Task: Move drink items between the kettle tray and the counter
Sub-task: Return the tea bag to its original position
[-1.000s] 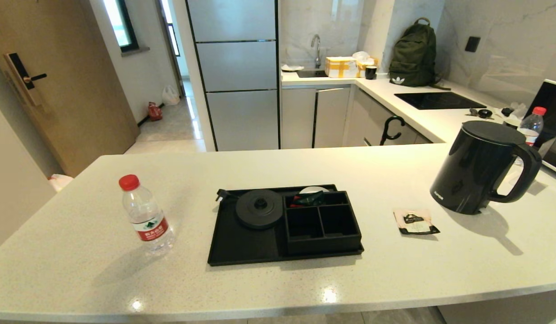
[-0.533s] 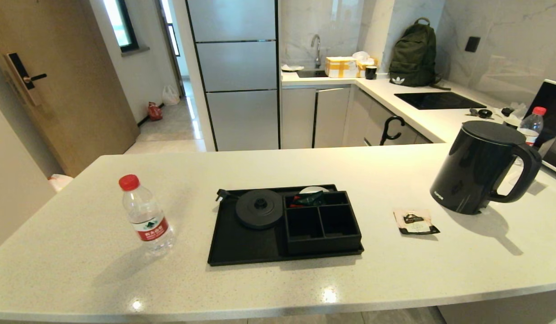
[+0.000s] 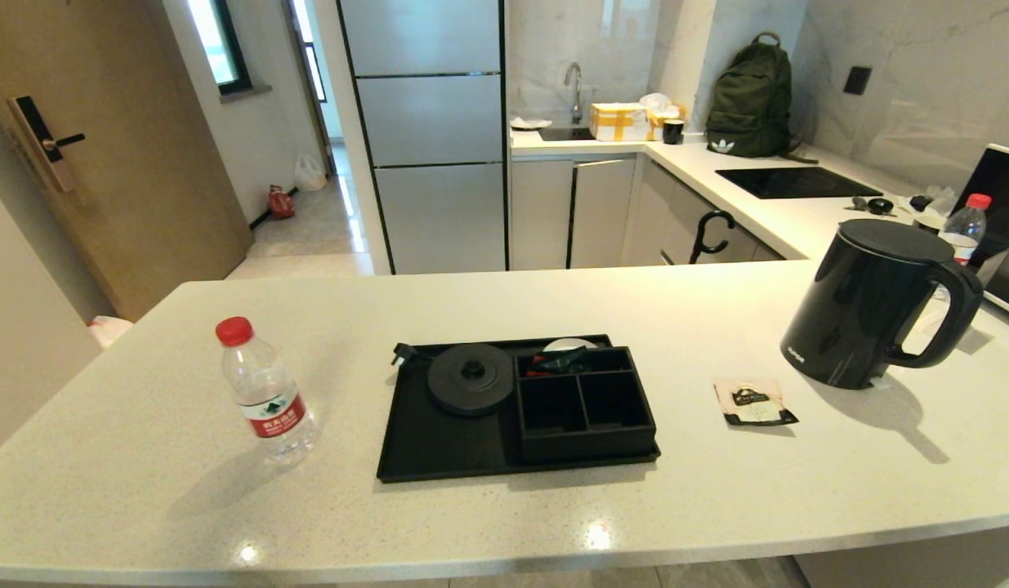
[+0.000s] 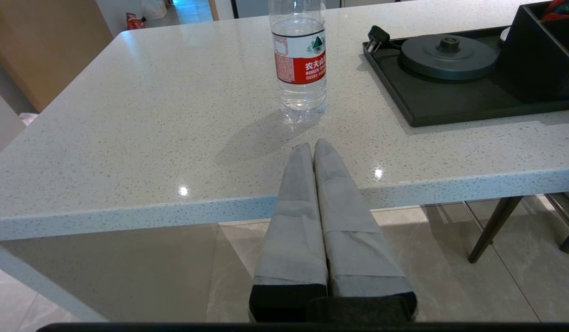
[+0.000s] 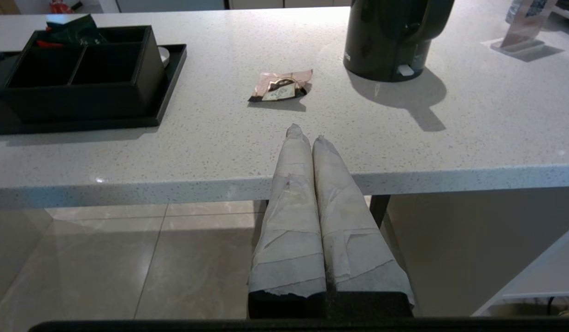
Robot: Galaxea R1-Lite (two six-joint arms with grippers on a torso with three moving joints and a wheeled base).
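Nothing had moved since the earlier frames: bottle, tray, sachet and kettle sat exactly where they were a second before, and neither arm showed in the head view.

Nearest, in the wrist views, both hands hung low off the front edge of the surface (image 3: 145,506). The left hand (image 4: 313,145) had its fingers pressed together, holding nothing, and the right hand (image 5: 306,133) was likewise closed and empty.

Just beyond the left hand, straight ahead of its fingertips, the water bottle (image 3: 263,390) stood upright at the head view's lower left. The tea sachet (image 3: 753,403) lay flat straight ahead of the right hand, right of centre. Between them sat the kettle tray (image 3: 439,445), its round base (image 3: 470,378) bare. Farthest, at the right edge, stood the kettle (image 3: 868,302), handle turned right, likely the right arm's reach.
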